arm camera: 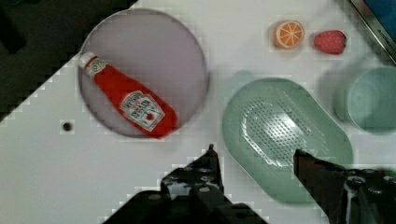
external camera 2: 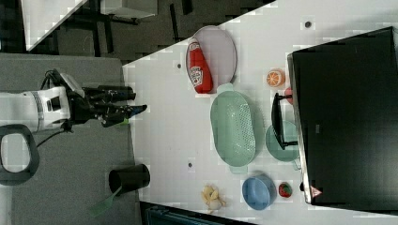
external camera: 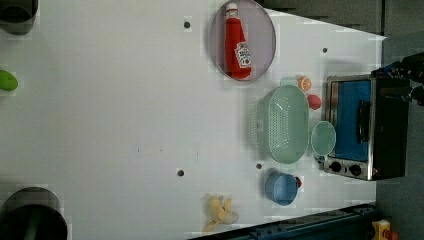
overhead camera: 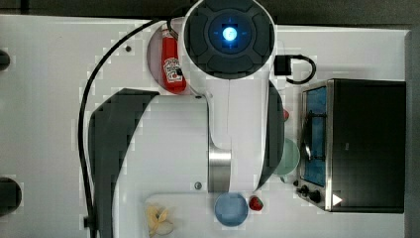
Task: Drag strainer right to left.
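The strainer (external camera: 287, 124) is a pale green oval with a dotted floor, resting on the white table between the ketchup plate and the toaster oven. It also appears in the right view (external camera 2: 233, 128) and in the wrist view (arm camera: 285, 135). My gripper (arm camera: 257, 157) hangs well above the table, open, with nothing between its dark fingers (arm camera: 211, 161). One finger lies over the strainer's rim and the other over bare table beside it. In the right view the gripper (external camera 2: 133, 104) shows at the right view's left, away from the strainer. In the top view my arm covers the strainer.
A ketchup bottle (external camera: 237, 47) lies on a round plate (external camera: 265, 35). A mint bowl (external camera: 323, 137) sits against the toaster oven (external camera: 365, 127). Nearby are a blue bowl (external camera: 281, 188), a strawberry (external camera: 314, 101), an orange slice (external camera: 303, 82) and a banana (external camera: 220, 210). Bare white table (external camera: 125, 110) spreads across the left view's left.
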Controlling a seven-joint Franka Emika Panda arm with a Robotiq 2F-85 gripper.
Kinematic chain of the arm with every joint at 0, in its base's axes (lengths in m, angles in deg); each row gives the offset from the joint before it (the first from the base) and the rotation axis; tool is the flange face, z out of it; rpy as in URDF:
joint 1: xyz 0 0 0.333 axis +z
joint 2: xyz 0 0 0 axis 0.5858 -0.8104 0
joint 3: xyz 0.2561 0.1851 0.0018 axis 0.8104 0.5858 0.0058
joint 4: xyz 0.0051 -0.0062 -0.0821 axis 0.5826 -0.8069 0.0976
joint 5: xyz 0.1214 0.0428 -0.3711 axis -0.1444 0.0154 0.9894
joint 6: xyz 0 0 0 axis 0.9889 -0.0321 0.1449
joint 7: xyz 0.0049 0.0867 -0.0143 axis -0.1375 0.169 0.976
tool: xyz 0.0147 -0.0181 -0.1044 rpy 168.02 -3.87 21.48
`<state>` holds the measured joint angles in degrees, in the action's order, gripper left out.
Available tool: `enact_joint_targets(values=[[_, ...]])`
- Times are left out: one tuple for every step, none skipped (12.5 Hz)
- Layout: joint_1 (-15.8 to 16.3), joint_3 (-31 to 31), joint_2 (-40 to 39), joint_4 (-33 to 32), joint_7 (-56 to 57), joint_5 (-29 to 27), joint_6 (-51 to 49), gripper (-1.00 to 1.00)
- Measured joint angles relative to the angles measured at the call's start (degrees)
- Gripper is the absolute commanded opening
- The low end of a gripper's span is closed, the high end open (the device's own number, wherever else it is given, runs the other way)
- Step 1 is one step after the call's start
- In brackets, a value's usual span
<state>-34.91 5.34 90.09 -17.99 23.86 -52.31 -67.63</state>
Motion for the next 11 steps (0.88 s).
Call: enact_joint_targets(values=[[0.6, -1.2, 6.1, -7.3, -2.0, 0.8, -3.9, 0.59], [0.7, -2.3, 12.8, -13.4, -3.1, 1.5, -8.9, 0.82], [0.2, -3.4, 18.9, -18.2, -3.5, 1.5, -10.5, 1.0], [-0.9, -4.0, 23.8, -20.8, -4.1, 2.9, -11.0, 1.0], [-1.5, -4.5, 27.9, -22.2, -4.4, 4.7, -10.0, 1.0], [-1.6, -5.0, 30.7, -23.2, -4.4, 4.7, -7.9, 1.0], [-2.0, -4.9, 32.0, -23.8, -5.1, 4.7, -6.1, 1.0], [-2.9, -4.3, 31.8, -24.0, -5.9, 4.5, -4.0, 1.0], [-3.0, -4.4, 30.5, -24.9, -6.3, 4.0, -1.1, 1.0], [-2.4, -4.6, 28.4, -26.1, -7.2, 3.8, 2.9, 1.0], [-2.3, -3.8, 25.5, -28.3, -8.1, 3.5, 7.7, 1.0]])
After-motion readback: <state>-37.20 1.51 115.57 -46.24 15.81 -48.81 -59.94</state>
